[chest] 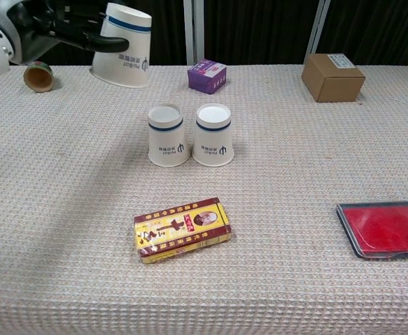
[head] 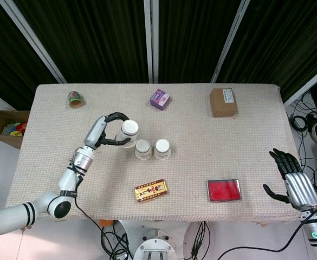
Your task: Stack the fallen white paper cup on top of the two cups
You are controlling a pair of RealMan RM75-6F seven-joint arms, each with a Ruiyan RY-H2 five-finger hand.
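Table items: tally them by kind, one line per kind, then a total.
White paper cups: 3, two upside down side by side, one held up by the left hand
Boxes: 3, purple, brown cardboard, yellow-red
Small green can: 1
Red case: 1
Total: 8

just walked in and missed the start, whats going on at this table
The robot's left hand holds a white paper cup upside down in the air, just left of the two cups that stand upside down side by side mid-table. The cup is not yet on them. The right hand hangs open off the table's right edge, holding nothing. A yellow box and a red case lie nearer the front.
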